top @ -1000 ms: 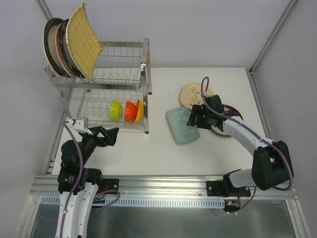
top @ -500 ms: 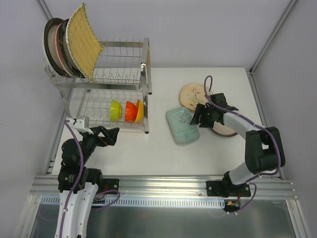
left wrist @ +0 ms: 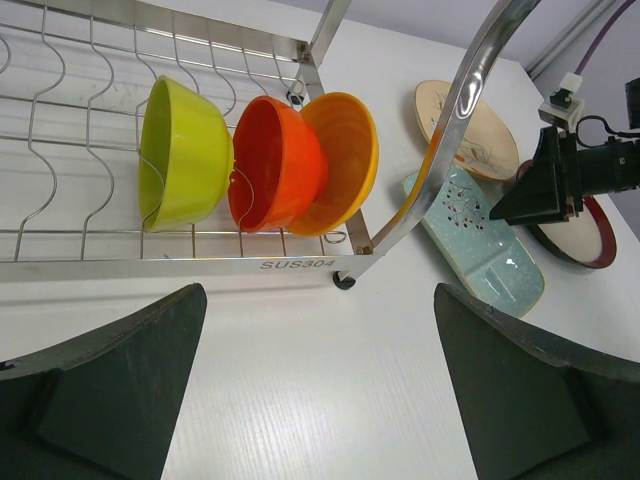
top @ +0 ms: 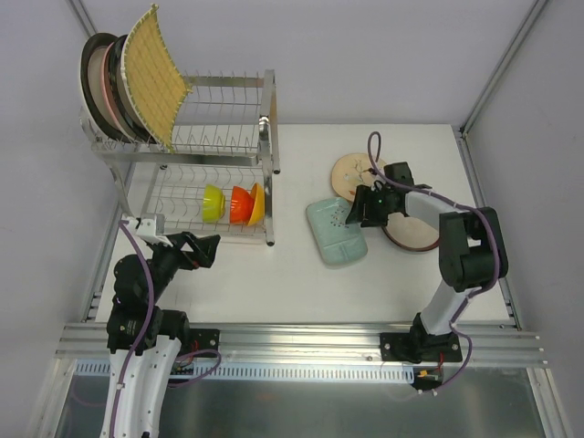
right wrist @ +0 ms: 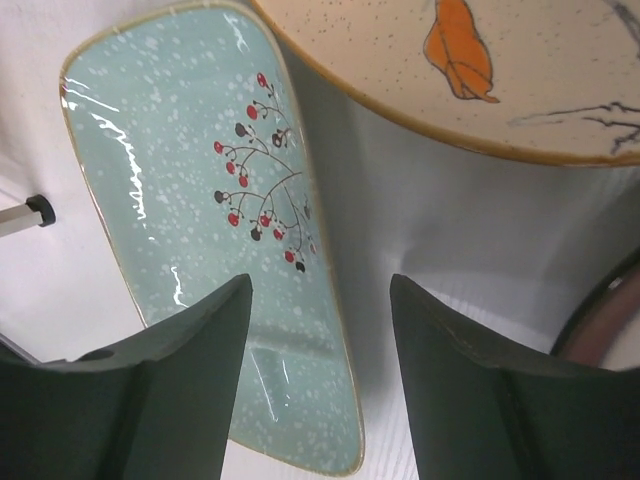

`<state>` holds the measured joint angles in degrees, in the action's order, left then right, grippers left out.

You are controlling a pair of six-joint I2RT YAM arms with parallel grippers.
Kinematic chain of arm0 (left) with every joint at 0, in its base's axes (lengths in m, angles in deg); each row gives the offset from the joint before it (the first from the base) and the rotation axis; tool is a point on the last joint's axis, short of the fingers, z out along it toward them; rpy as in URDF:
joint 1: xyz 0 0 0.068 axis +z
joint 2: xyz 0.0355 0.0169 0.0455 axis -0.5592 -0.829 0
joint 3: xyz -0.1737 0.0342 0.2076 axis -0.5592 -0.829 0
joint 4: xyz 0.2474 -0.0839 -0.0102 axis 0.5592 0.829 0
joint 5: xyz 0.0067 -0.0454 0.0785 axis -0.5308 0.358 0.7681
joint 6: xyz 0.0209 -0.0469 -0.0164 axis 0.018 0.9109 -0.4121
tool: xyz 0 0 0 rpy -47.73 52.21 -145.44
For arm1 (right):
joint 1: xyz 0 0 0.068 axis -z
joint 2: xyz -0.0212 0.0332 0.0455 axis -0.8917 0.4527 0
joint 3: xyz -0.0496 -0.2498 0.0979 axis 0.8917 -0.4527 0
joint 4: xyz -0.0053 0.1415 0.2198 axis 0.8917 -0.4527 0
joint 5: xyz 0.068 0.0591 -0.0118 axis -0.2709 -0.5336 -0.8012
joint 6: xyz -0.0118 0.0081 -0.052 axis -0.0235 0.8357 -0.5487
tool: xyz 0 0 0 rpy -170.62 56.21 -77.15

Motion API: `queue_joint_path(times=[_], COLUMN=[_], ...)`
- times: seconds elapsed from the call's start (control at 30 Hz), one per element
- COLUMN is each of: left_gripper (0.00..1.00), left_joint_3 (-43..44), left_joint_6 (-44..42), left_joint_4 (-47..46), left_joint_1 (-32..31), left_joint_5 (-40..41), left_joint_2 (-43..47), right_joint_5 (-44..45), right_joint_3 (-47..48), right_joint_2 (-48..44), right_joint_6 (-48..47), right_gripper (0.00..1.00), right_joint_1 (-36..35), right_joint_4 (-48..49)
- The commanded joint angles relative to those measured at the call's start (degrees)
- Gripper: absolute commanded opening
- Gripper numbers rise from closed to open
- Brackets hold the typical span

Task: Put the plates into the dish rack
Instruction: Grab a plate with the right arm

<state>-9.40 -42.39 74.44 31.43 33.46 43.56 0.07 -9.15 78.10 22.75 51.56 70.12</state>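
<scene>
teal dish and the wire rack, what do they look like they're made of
Teal dish: probably glazed ceramic; glossy glare streaks, white speckles and a painted berry sprig under the shine. Dish rack: polished metal, likely stainless steel; mirror-bright tube and wire, with SUS304 stamped on the front rail.

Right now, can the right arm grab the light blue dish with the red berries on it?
Probably yes. The right end effector is open right above the pale teal dish, fingers straddling its long edge, nothing in between. The beige floral plate beside it does not block the way.
</scene>
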Motion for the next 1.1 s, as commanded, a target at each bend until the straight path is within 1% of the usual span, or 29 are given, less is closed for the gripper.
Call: queue_joint_path(times=[0.0, 0.33, 0.43, 0.47, 0.53, 0.57, 0.63, 0.67, 0.73, 0.77, 0.83, 0.87, 0.93, 0.97, 1.07], left_gripper=[0.99, 0.99, 0.99, 0.99, 0.99, 0.99, 0.99, 0.99, 0.99, 0.99, 0.99, 0.99, 0.99, 0.99, 0.99], left_joint_3=[0.61, 0.61, 0.61, 0.61, 0.7, 0.7, 0.7, 0.7, 0.7, 0.79, 1.4, 1.75, 2.89, 3.68, 4.65], left_joint_6=[-1.18, -1.18, -1.09, -1.09, -1.09, -1.09, -1.0, -0.92, -1.0, -1.0, -0.74, -0.39, 0.57, 1.71, 4.6], left_joint_4=[-1.05, -0.97, -0.97, -1.05, -1.05, -0.97, -0.97, -0.97, -1.05, -0.97, -1.14, -1.06, -1.23, -1.23, -1.41], left_joint_1=[-0.16, -0.16, -0.16, -0.16, -0.16, -0.16, -0.16, -0.16, -0.16, -0.16, -0.16, -0.16, -0.16, -0.16, -0.16], left_joint_5=[-1.64, -2.07, -2.34, -2.25, -2.51, -2.6, -2.69, -2.86, -3.21, -3.57, -4.36, -5.4, -7.08, -8.83, -11.47], left_joint_2=[-0.58, -0.58, -0.67, -0.67, -0.76, -0.67, -0.93, -0.93, -1.46, -1.81, -3.13, -3.57, -5.06, -6.02, -7.52], right_joint_5=[-4.13, -5.89, -4.66, -4.66, -4.75, -4.84, -4.92, -5.53, -6.41, -7.38, -8.0, -8.0, -7.83, -7.91, -8.26], right_joint_3=[2.24, 2.59, 2.15, 2.15, 2.15, 2.06, 1.97, 1.89, 1.8, 1.36, 0.83, 0.14, -0.92, -2.06, -3.56], right_joint_2=[2.45, 8.16, 8.95, 9.04, 8.78, 8.17, 7.64, 7.29, 6.76, 5.97, 4.92, 3.43, 1.5, -0.52, -4.04], right_joint_6=[-3.08, -4.76, -4.41, -4.49, -4.58, -4.49, -4.41, -4.14, -3.45, -3.18, -1.69, -1.07, -0.1, 2.77, 6.12], right_gripper=[0.61, 0.54, 0.48, 0.44, 0.4, 0.34, 0.29, 0.23, 0.16, 0.08, 0.02, 0.01, 0.0, 0.01, 0.01], right_joint_1=[0.02, -1.21, -1.21, -1.21, -1.3, -1.22, -1.21, -1.3, -1.22, -1.21, -1.21, -1.3, -1.04, -1.04, -0.51], right_joint_4=[-0.92, -1.09, -1.18, -1.01, -1.36, -1.27, -1.01, -0.92, -0.39, -0.13, 0.83, 1.1, 2.15, 3.46, 5.49])
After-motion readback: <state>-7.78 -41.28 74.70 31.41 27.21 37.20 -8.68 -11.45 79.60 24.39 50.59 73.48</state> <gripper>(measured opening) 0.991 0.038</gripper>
